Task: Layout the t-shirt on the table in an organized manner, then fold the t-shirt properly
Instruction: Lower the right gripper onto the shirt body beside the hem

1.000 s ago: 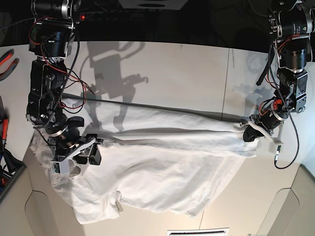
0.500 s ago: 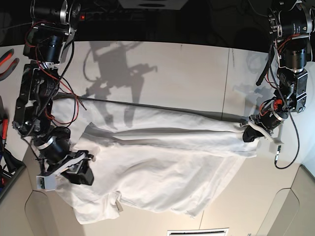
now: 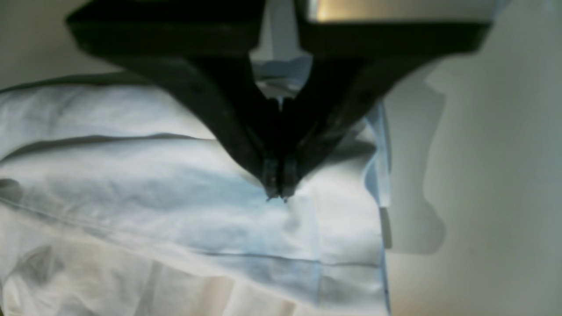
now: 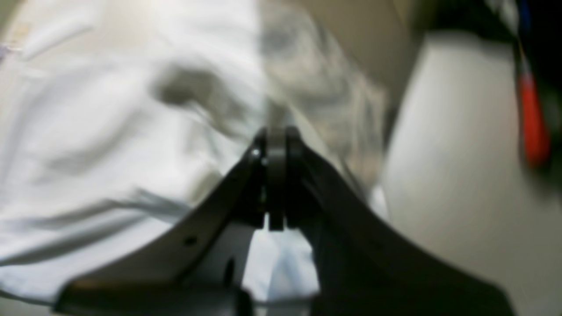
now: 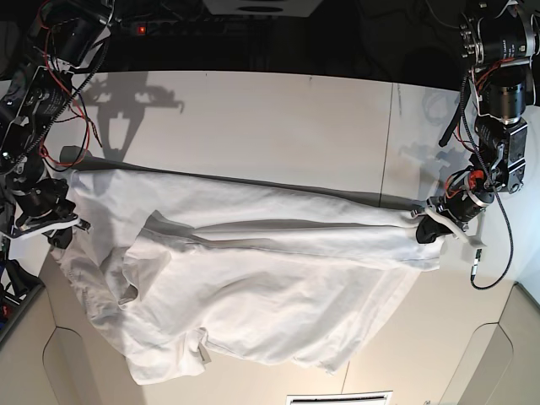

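The white t-shirt (image 5: 278, 278) lies wrinkled and stretched sideways across the table (image 5: 278, 126). My left gripper (image 5: 426, 228), on the right of the base view, is shut on the shirt's right end. In the left wrist view the closed gripper (image 3: 276, 193) pinches the cloth (image 3: 131, 184) near a hem. My right gripper (image 5: 61, 229), at the left table edge, is shut above the shirt's left edge. In the blurred right wrist view the gripper (image 4: 274, 140) is closed over the cloth (image 4: 88, 131). A sleeve (image 5: 198, 346) lies folded at the front.
A thin dark seam (image 5: 390, 143) crosses the table on the right. The table's front edge has rounded cutouts (image 5: 51, 354). A cable (image 5: 498, 270) hangs from the left arm. A red object (image 4: 533, 123) shows beyond the table at the right wrist view's right.
My right arm has swung left to the table edge, leaving the shirt's left side where it lay. The left arm and the shirt's right end have stayed still.
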You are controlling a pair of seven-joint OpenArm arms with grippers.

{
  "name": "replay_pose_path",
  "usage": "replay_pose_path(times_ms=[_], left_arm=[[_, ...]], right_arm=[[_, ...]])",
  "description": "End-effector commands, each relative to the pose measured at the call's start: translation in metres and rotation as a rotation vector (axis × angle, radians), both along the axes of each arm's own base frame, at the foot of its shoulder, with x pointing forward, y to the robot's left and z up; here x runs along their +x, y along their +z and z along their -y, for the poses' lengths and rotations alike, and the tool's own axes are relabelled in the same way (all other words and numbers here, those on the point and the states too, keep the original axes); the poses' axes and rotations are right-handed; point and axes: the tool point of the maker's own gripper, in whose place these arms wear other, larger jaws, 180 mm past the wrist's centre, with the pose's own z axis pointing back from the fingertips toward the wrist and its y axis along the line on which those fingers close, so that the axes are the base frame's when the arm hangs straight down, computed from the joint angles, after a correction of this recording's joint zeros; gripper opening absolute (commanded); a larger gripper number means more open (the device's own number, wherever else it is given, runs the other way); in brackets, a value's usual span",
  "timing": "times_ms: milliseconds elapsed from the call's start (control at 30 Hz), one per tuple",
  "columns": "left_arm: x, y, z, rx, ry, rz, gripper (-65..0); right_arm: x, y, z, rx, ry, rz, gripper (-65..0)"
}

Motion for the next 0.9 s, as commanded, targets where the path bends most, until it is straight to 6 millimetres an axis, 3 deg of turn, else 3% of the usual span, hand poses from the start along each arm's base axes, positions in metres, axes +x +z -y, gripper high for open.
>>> replay_pose_path(times_ms=[0, 167, 300, 600, 867], left_arm=[[0.013, 0.02, -0.007, 0.0, 0.005, 0.06, -65.0], [0.013, 0.02, -0.007, 0.0, 0.005, 0.06, -65.0], [0.013, 0.02, -0.007, 0.0, 0.005, 0.061, -65.0], [0.013, 0.02, -0.007, 0.0, 0.005, 0.061, -65.0], [0.013, 0.02, -0.007, 0.0, 0.005, 0.06, -65.0]], right_arm=[[0.012, 0.01, 0.0, 0.013, 0.005, 0.052, -65.0], [0.013, -0.047, -0.021, 0.157, 0.006, -0.052, -65.0], [0.022, -0.065, -0.049, 0.256, 0.058, -0.075, -65.0], [0.058, -0.035, -0.13, 0.283, 0.259, 0.019, -65.0], [0.09, -0.001, -0.177, 0.158, 0.423, 0.088, -65.0]])
